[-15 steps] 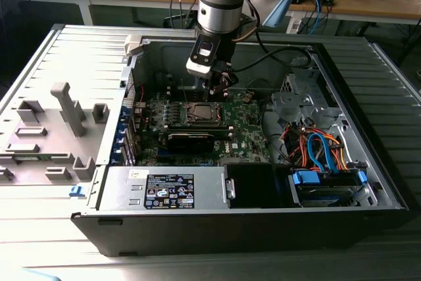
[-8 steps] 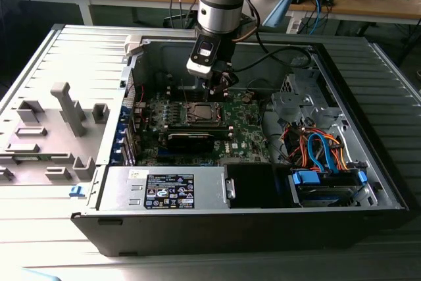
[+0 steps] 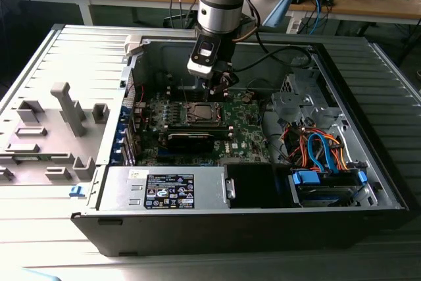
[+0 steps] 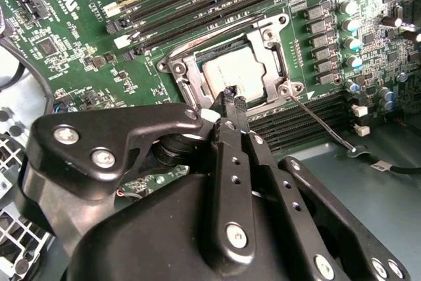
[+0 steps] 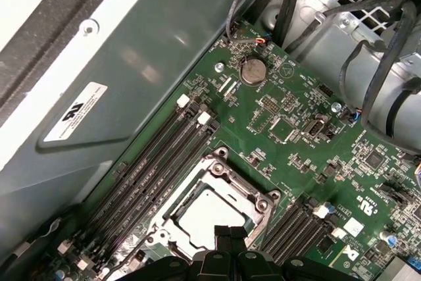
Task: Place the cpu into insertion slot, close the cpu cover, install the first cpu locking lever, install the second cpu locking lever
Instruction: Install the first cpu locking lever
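In the exterior view, the arm reaches down into an open computer case [image 3: 368,162]. The gripper [image 3: 217,89] hangs just above the insertion slot [image 3: 191,116] on the green board [image 3: 247,129]. The cpu [image 3: 203,114] lies in that slot. A power supply [image 3: 164,189] in front of the board carries a printed label, its writing too small to read.

In the second wrist view, the gripper [image 4: 231,94] has its fingertips pressed together on nothing, right at the edge of the cpu cover [image 4: 187,77]. The cover lies flat around the silver cpu [image 4: 237,74]. A thin wire lever [image 4: 322,123] runs from the socket's corner out across the memory slots [image 4: 309,120].

In the first wrist view, a white sticker [image 5: 75,113] with a black mark sits on the case wall. A coin battery [image 5: 253,70] sits on the board, which bears white lettering. The cpu [image 5: 210,212] shows through the cover's window.
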Available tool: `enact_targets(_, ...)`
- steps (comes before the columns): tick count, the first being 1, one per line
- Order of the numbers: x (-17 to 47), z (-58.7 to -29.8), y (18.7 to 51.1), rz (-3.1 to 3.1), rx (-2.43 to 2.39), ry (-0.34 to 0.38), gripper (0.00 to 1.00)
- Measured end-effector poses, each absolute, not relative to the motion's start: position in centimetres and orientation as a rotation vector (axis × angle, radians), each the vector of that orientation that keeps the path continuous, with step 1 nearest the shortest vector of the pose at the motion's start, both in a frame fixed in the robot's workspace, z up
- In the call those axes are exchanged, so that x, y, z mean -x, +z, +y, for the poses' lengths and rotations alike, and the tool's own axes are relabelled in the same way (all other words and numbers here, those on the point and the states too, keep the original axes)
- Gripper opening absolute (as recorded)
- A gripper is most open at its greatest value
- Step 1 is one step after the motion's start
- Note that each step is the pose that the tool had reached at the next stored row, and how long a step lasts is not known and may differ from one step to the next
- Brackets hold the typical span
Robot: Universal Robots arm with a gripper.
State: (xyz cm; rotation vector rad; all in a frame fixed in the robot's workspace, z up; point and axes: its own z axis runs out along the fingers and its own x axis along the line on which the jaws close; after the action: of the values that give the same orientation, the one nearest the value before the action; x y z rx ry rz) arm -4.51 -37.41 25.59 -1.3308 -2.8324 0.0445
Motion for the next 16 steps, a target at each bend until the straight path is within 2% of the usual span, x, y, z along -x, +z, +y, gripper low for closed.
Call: enact_targets(16, 4.51, -37.41, 25.59, -2.849, 1.295, 0.045, 0.11)
